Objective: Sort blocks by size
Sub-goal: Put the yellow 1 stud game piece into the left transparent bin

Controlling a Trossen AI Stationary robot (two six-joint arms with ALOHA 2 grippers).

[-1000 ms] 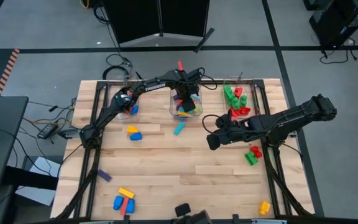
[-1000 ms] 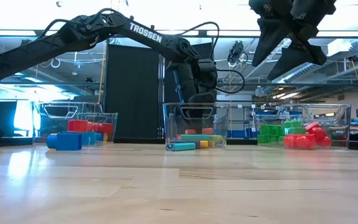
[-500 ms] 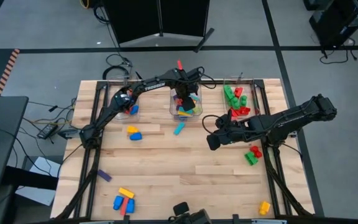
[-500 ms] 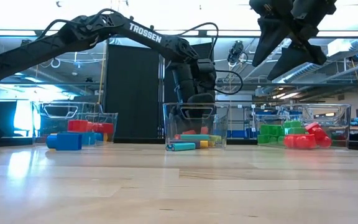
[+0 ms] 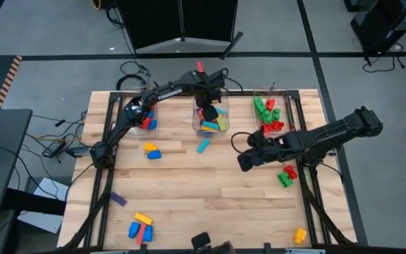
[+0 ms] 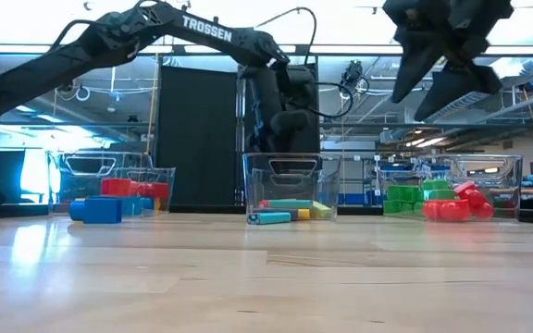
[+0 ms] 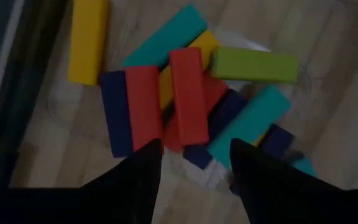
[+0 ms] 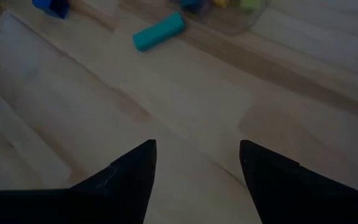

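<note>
Looking down from above, you have the left gripper (image 5: 208, 111) hanging over the middle bin (image 5: 211, 121), where long blocks (image 5: 211, 124) lie, and the right gripper (image 5: 245, 161) over bare wood near the right bin (image 5: 270, 117). I judge a drop is just done, so your next move is a fresh pick. Nearest is the cyan block (image 5: 203, 146) just outside the middle bin. Others lie well apart near the front edge (image 5: 140, 227).

At table height, the cyan block (image 6: 270, 218) lies flat before the bin wall, which could catch a finger.

Through the left wrist camera, the fingers are spread and empty above the pile (image 7: 188, 96).

Through the right wrist camera, its fingers are also spread, holding nothing, with the cyan block (image 8: 158, 31) ahead.
</note>
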